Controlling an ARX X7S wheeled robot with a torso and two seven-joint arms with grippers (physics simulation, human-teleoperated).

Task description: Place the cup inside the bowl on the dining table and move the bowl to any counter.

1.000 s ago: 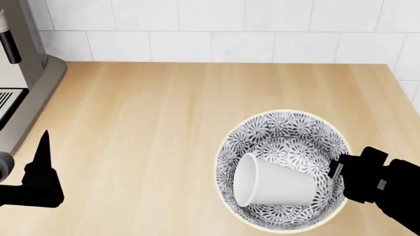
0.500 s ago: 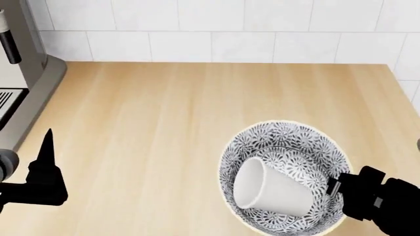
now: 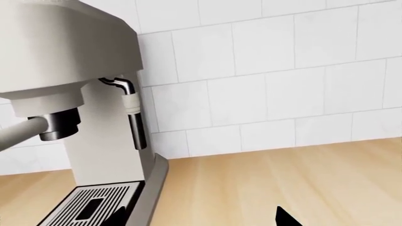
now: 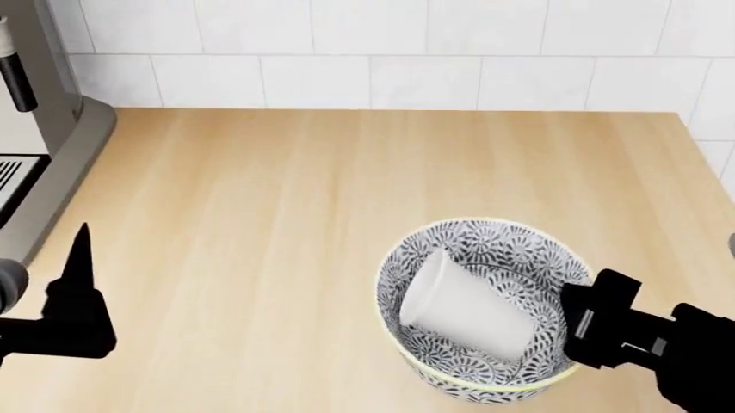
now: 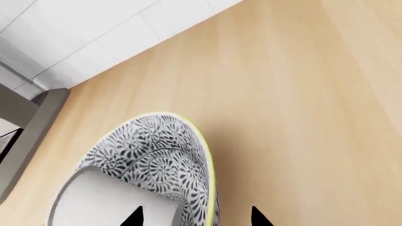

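Lying tipped inside the bowl point(image 4: 488, 310) on the counter point(image 4: 287, 189): the cup point(image 4: 466, 305).

Sitting toward five o'clock on the tan worktop, well clear of the tiled wall point(image 4: 402, 52) at twelve, with the white tumbler on its side, mouth toward ten o'clock. Straddling the bowl's yellow-green rim at three o'clock: the right gripper point(image 4: 577, 323), open around the wall (one fingertip inside, one outside in the wrist view). Hanging over bare wood near eight o'clock and touching nothing: the left gripper point(image 4: 76, 288), one dark finger pointing up, spread impossible to tell. Standing at ten o'clock: the espresso machine point(image 4: 34, 120).
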